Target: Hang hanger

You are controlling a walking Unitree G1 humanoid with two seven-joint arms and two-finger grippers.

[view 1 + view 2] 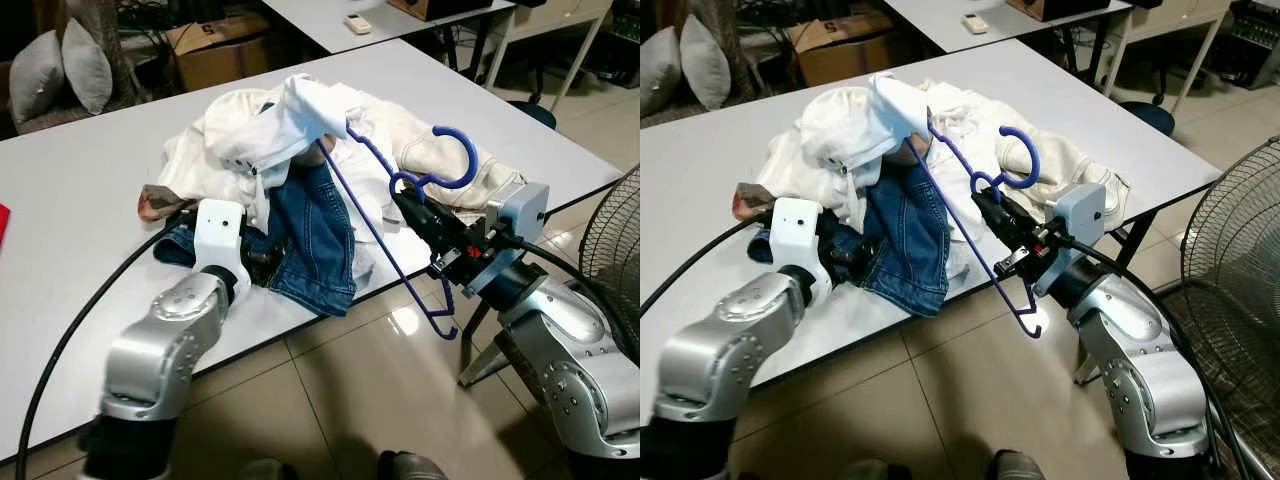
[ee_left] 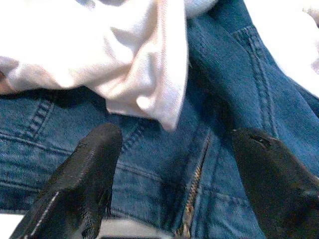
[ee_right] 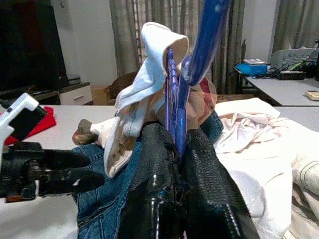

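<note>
1. The white table [image 1: 60,200] carries a heap of pale clothes [image 1: 420,140], with blue jeans [image 1: 320,240] draped over its near edge.
2. The blue hanger [image 1: 365,220] is tilted across the pile: its hook curls to the right above the clothes, its far end is tucked inside a white garment [image 1: 300,115], and its near end hangs off the table over the floor.
3. The step in hand looks like working the hanger into that garment. I'd keep a firm hold near the hook and steady the cloth so the far shoulder seats without snagging the jeans.
4. The right gripper [image 1: 415,212] is clenched on the hanger just below the hook.
5. The left gripper [image 2: 169,164] is spread wide, grasping nothing, fingers [image 2: 84,174] just over the denim.
</note>
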